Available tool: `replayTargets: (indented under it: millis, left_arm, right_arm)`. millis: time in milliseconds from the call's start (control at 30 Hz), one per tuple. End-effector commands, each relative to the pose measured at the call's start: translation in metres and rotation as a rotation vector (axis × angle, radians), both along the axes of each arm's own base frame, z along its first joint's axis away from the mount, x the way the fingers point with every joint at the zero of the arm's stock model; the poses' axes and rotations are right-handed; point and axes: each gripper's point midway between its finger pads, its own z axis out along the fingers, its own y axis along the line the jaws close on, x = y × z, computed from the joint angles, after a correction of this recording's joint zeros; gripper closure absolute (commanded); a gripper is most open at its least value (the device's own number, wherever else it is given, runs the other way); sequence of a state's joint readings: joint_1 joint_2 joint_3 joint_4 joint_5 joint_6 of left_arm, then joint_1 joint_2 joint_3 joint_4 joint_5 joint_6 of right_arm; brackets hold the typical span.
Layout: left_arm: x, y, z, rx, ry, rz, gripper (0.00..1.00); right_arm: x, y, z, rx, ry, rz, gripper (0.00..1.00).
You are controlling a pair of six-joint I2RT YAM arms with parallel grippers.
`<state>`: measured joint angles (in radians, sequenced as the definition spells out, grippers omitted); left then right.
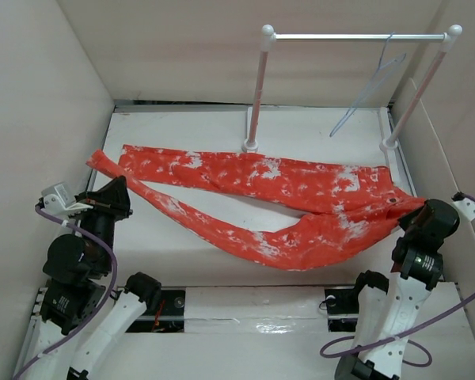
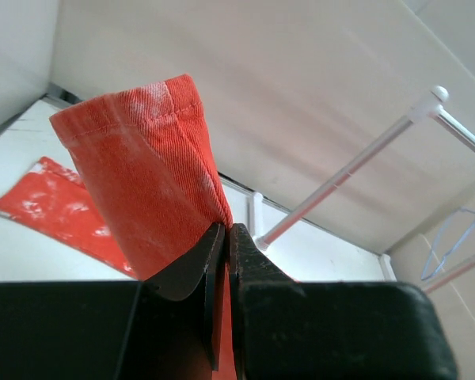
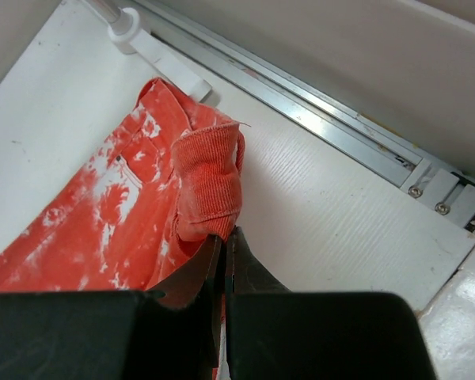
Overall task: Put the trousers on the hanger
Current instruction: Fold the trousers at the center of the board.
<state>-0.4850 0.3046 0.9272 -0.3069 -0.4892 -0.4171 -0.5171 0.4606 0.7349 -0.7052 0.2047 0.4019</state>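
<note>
The red-orange trousers [image 1: 261, 186] with white blotches stretch across the white table, legs to the left, waistband to the right. My left gripper [image 1: 120, 190] is shut on a leg's cuff end [image 2: 142, 182], which stands up above the closed jaws. My right gripper [image 1: 408, 212] is shut on the waistband [image 3: 210, 182], a fold of it bunched above the jaws. The thin blue-grey wire hanger [image 1: 372, 83] hangs on the rail at the back right, apart from both grippers; it also shows in the left wrist view [image 2: 455, 237].
A white two-pole rail stand [image 1: 257, 87] with a metal crossbar [image 1: 356, 36] stands at the back. White walls enclose the table on three sides. A metal track [image 3: 317, 103] runs along the table's right edge.
</note>
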Motion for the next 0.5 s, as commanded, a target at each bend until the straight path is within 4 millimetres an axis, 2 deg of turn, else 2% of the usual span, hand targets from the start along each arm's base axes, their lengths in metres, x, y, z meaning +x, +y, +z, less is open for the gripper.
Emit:
replayTargets:
  millis: [0,33,133,167,200,233,267,333,367,400,433,467]
  left_arm:
    - [0.001,0.018,0.014,-0.034,-0.026,0.103,1.00]
    - [0.013,0.014,0.001,-0.014,0.017,0.115,1.00]
    - [0.038,0.006,-0.015,-0.006,0.114,0.156,1.00]
    - [0.044,0.006,-0.021,-0.008,0.148,0.174,1.00]
    - [0.049,0.011,-0.025,-0.004,0.169,0.226,1.00]
    - [0.062,0.011,-0.037,0.023,0.220,0.273,1.00]
    - [0.068,0.017,-0.040,0.028,0.239,0.325,1.00]
    - [0.089,0.014,-0.052,0.031,0.313,0.361,1.00]
    - [0.097,0.024,-0.056,0.029,0.327,0.409,1.00]
    - [0.106,0.029,-0.064,0.030,0.350,0.433,1.00]
    - [0.122,0.036,-0.085,0.053,0.416,0.467,1.00]
    - [0.131,0.047,-0.094,0.047,0.448,0.487,1.00]
  right_arm:
    - [0.009,-0.005,0.032,-0.104,-0.024,0.052,0.99]
    - [0.019,-0.009,0.027,-0.099,0.006,0.073,0.98]
    - [0.052,-0.018,0.034,-0.095,-0.020,0.113,1.00]
    - [0.069,-0.029,0.029,-0.075,-0.005,0.102,1.00]
    - [0.078,-0.035,0.028,-0.063,-0.006,0.088,1.00]
    - [0.090,-0.039,0.036,-0.052,-0.024,0.090,1.00]
    - [0.107,-0.039,0.018,0.018,0.024,0.104,1.00]
    - [0.131,-0.032,0.021,0.045,0.016,0.132,1.00]
    - [0.140,-0.032,0.033,0.032,-0.002,0.133,1.00]
    - [0.149,-0.034,0.029,0.026,0.012,0.124,1.00]
    - [0.156,-0.032,0.030,0.020,0.004,0.124,1.00]
    - [0.166,-0.030,0.037,0.002,-0.026,0.130,1.00]
